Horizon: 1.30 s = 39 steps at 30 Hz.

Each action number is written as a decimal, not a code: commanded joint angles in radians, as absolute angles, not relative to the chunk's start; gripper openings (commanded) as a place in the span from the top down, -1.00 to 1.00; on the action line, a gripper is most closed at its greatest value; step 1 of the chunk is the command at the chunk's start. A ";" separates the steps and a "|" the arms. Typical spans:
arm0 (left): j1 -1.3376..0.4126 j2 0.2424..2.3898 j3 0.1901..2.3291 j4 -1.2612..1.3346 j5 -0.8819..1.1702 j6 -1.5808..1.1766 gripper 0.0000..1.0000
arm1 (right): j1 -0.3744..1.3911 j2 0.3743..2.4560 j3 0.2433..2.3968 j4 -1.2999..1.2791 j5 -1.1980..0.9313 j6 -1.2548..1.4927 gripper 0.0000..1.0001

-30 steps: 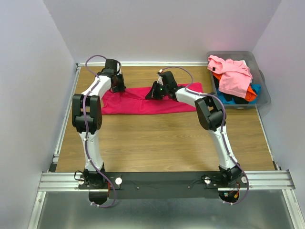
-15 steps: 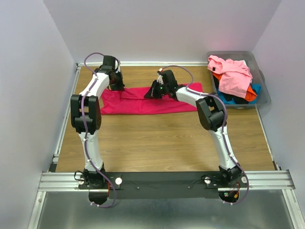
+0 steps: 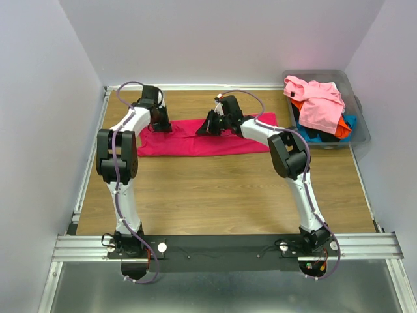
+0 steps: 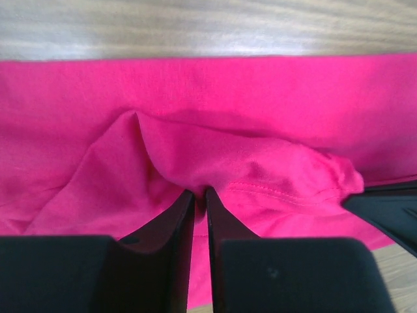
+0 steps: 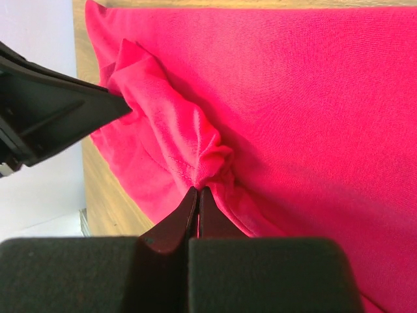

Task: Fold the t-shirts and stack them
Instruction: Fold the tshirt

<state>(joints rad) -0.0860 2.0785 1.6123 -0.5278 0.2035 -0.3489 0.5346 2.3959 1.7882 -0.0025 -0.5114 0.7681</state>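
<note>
A crimson t-shirt (image 3: 195,138) lies spread as a long band across the far part of the wooden surface (image 3: 221,189), its length running left to right. Both arms reach over it. The left pincer (image 3: 161,124) is down at the band's left end; from its wrist camera the jaws stand only a slit apart, with a raised ridge of cloth running up to the tips (whether that ridge is actually pinched I cannot tell). The right pincer (image 3: 207,127) sits near the middle of the band, its jaws closed tight on a small bunched fold of the same shirt, the stitched hem crumpling just ahead of the tips. Each wrist view shows the other pincer close by, the lifted ridge of cloth stretching between them. At the far right corner a grey plastic bin (image 3: 360,124) holds more clothes: a light pink t-shirt (image 3: 319,98) on top, with orange (image 3: 339,130), blue (image 3: 350,120) and black (image 3: 313,134) cloth beneath
</note>
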 commanded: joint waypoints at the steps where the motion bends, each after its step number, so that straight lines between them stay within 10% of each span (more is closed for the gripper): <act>1: -0.080 2.057 1.569 -0.416 0.264 -0.359 0.58 | 0.537 2.393 1.786 -0.021 -0.531 0.776 0.93; 5: -0.078 1.999 1.506 -0.336 0.235 -0.377 -0.25 | 0.538 2.391 1.784 -0.020 -0.532 0.772 0.93; 8: -0.072 1.970 1.482 -0.314 0.207 -0.371 -0.52 | 0.537 2.391 1.784 -0.020 -0.531 0.770 0.93; 39: -0.115 1.930 1.281 -0.106 0.157 -0.206 -0.21 | 0.537 2.410 1.807 -0.020 -0.549 0.769 0.93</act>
